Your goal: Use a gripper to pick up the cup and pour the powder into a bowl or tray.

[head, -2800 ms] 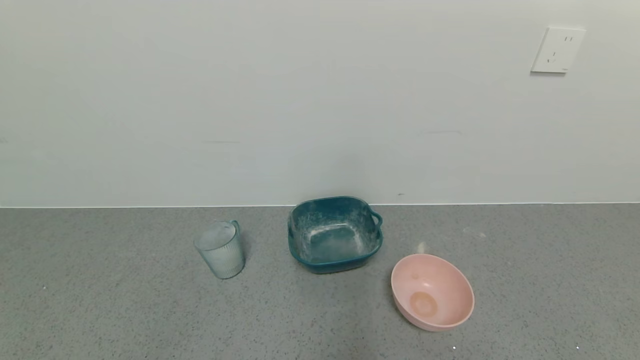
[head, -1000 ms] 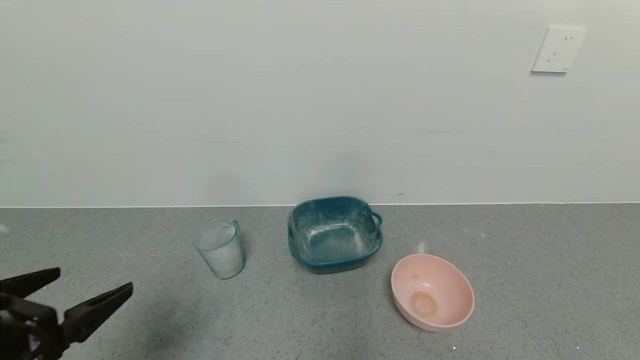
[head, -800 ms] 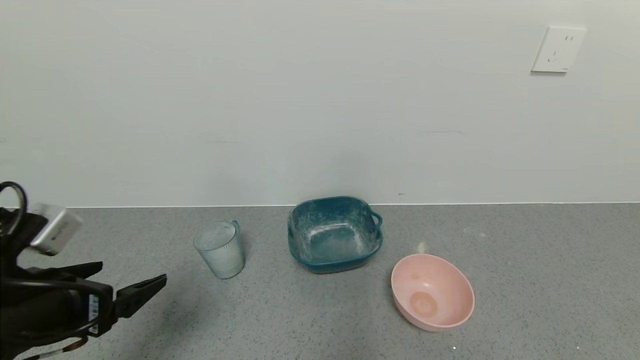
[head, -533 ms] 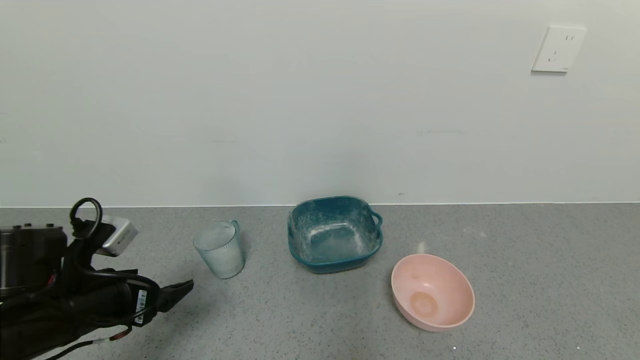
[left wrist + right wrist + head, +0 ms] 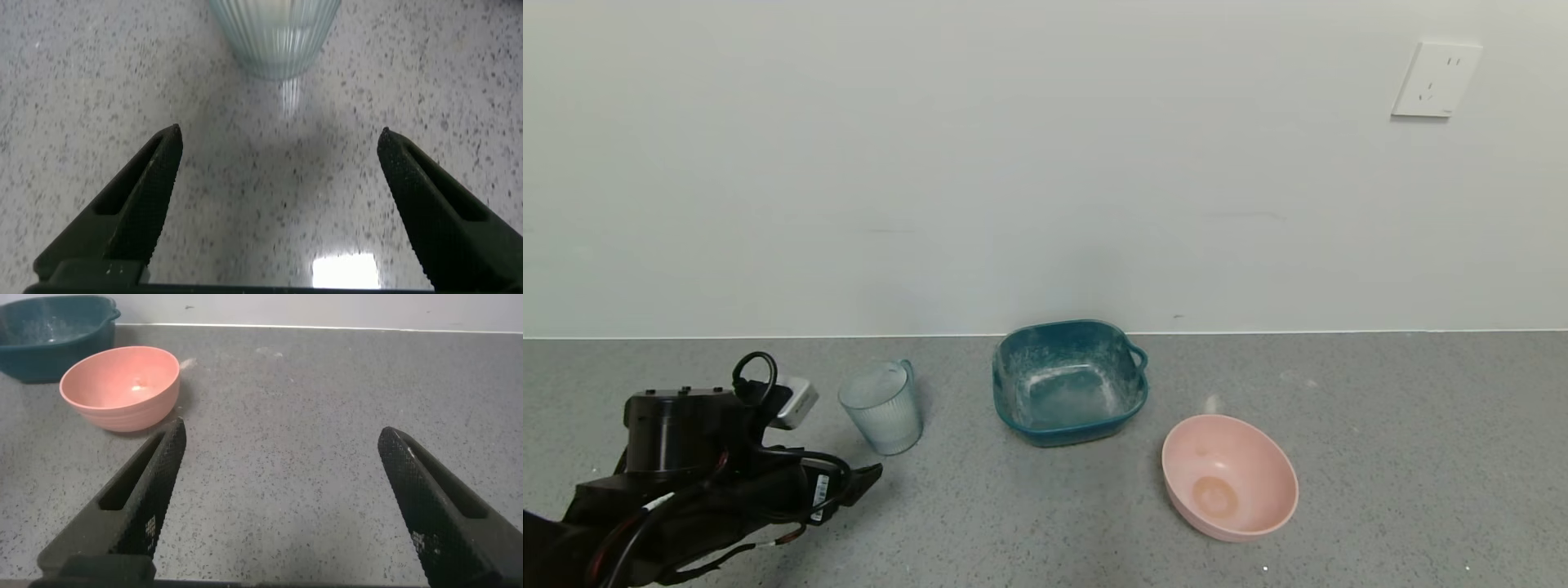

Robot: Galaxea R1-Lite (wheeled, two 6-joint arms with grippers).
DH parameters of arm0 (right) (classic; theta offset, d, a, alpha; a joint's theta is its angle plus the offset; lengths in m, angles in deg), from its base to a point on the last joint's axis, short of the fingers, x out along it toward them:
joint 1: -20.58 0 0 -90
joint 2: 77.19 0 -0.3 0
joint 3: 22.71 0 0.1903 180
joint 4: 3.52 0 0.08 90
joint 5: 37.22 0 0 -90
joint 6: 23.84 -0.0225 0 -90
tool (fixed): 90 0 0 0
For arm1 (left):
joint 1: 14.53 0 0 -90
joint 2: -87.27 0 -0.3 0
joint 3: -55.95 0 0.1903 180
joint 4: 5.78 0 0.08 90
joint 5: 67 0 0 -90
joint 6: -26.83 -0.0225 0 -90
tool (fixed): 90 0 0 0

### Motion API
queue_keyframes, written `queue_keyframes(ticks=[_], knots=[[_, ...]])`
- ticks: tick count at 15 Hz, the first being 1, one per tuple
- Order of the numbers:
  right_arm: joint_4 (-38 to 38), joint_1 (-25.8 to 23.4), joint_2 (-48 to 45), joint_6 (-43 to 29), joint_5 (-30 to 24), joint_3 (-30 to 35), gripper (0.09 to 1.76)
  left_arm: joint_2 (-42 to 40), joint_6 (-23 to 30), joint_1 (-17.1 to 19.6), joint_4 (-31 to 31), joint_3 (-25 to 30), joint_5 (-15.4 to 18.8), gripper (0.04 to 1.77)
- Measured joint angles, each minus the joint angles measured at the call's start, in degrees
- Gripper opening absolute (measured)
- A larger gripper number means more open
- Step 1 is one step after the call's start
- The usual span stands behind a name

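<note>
The pale blue-grey ribbed cup (image 5: 882, 407) stands upright on the grey counter, left of the teal squarish dish (image 5: 1068, 382). The dish has whitish dusty smears inside. My left gripper (image 5: 864, 472) is low over the counter, just in front of and left of the cup, not touching it. In the left wrist view the cup (image 5: 275, 34) stands straight ahead of the open, empty left gripper (image 5: 278, 140). I cannot make out the powder through the cup's frosted wall. My right gripper (image 5: 282, 433) is open and empty over bare counter and out of the head view.
A round pink bowl (image 5: 1229, 478) with an orange-tan stain sits right of and in front of the teal dish; it also shows in the right wrist view (image 5: 121, 385). The wall runs close behind the dish. A wall socket (image 5: 1435, 80) is at the upper right.
My left arm has come in from the lower left and moved right toward the cup, fingers open. Cup, dish and pink bowl have not moved.
</note>
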Motion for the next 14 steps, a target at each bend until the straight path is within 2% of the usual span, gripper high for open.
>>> queue_keyframes(ticks=[7, 14], knots=[[0.02, 0.00, 0.00, -0.02, 0.00, 0.00, 1.71, 9.31, 0.83, -1.62, 16.46, 1.76, 0.02, 1.72], [0.02, 0.00, 0.00, -0.02, 0.00, 0.00, 1.71, 16.26, 3.27, -2.12, 26.60, 1.40, -0.77, 1.72]])
